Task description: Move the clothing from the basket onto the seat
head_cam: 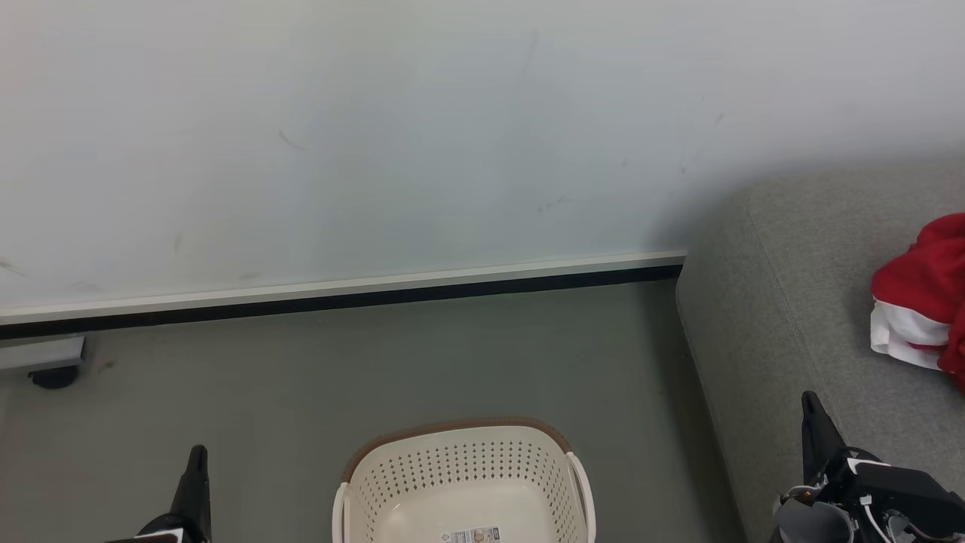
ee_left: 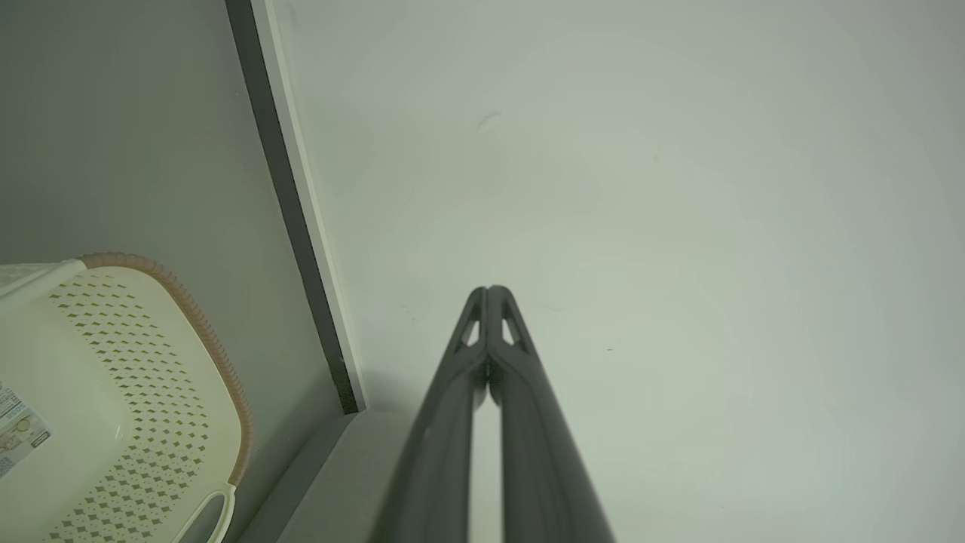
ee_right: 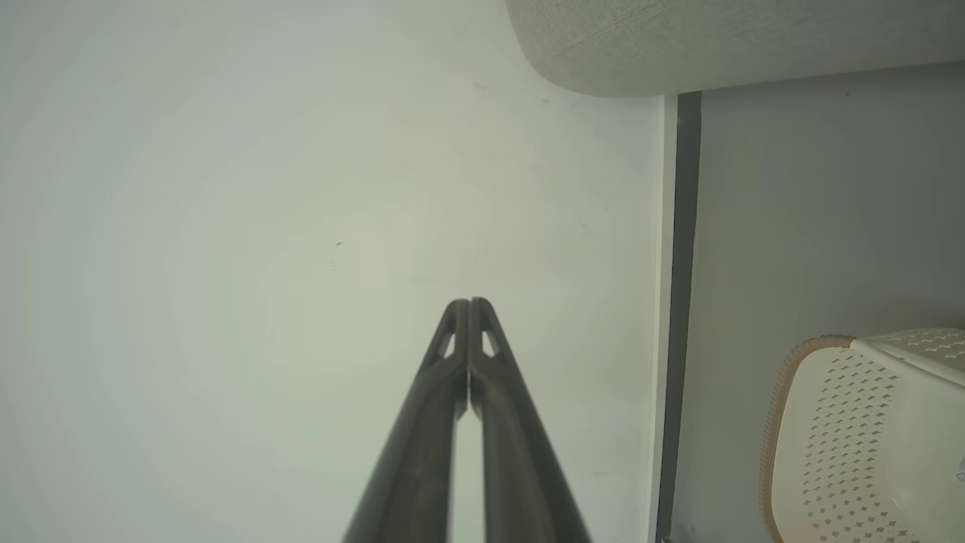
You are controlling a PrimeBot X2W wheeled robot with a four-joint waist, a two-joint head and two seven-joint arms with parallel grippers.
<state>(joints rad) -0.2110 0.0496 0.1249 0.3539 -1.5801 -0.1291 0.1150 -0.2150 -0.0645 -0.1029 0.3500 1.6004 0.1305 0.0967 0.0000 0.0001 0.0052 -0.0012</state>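
Quick status from me. Both arms are low and pointing at the wall (head_cam: 377, 136). In the head view my left end effector (head_cam: 198, 456) is at 7 o'clock and my right end effector (head_cam: 809, 403) is at 4 o'clock. Both are clenched tight, finger against finger, with nothing in them, and the wrist views make that plain.

The clothes (head_cam: 923, 294), a red bundle with a white bit underneath, sit on the sofa (head_cam: 791, 302) at 3 o'clock. The picture's edge cuts them off, so I can't call a long axis; it looks like a crumpled heap. From my right end effector they're near, between 1 and 2 o'clock. From my left they're well apart, across the basket, so the right arm is clearly the nearer one.

The basket (head_cam: 460, 460) stands on the floor (head_cam: 301, 377) at 6 o'clock, between my two end effectors. What I can see of its bottom is bare, just the sticker (head_cam: 470, 535). Its near half is out of frame, so I can't swear it's empty, but the job's not done yet.
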